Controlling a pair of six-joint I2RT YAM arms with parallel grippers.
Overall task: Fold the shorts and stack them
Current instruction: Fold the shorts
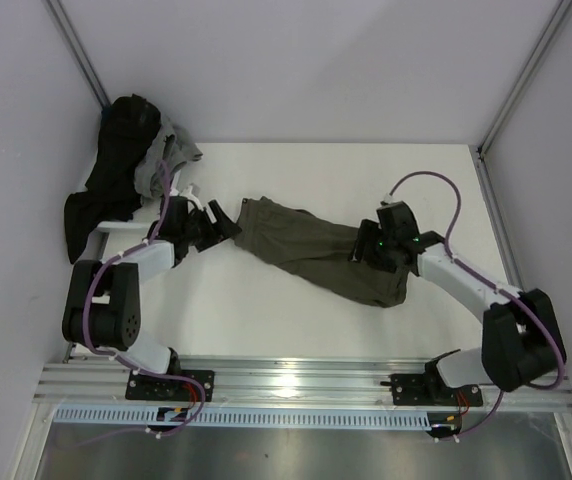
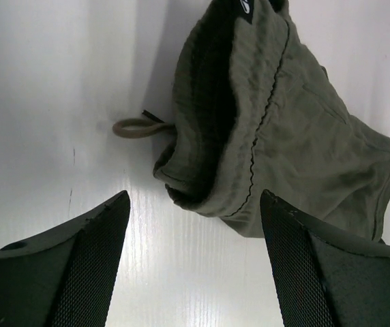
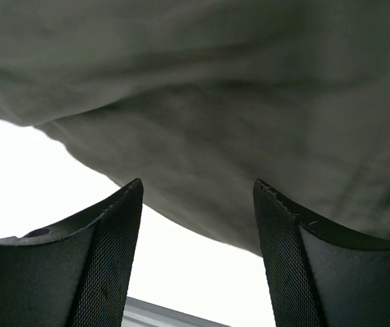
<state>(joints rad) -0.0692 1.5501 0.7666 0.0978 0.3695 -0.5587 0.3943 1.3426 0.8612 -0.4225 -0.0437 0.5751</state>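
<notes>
Spans the desk (image 1: 296,180) slantwise with the shorts (image 1: 316,255), stretched long, seemingly for folding; parks a dark clothing pile (image 1: 126,170) at the far-left corner (probably the stack); poses left end effector (image 2: 193,193) wide beside the waistband, right end effector (image 3: 198,182) wide at a leg, neither gripping; shows drawstring loop (image 2: 135,127) poking out.

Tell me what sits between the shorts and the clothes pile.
The open left gripper sits between shorts and pile, shown in the top view.
</notes>
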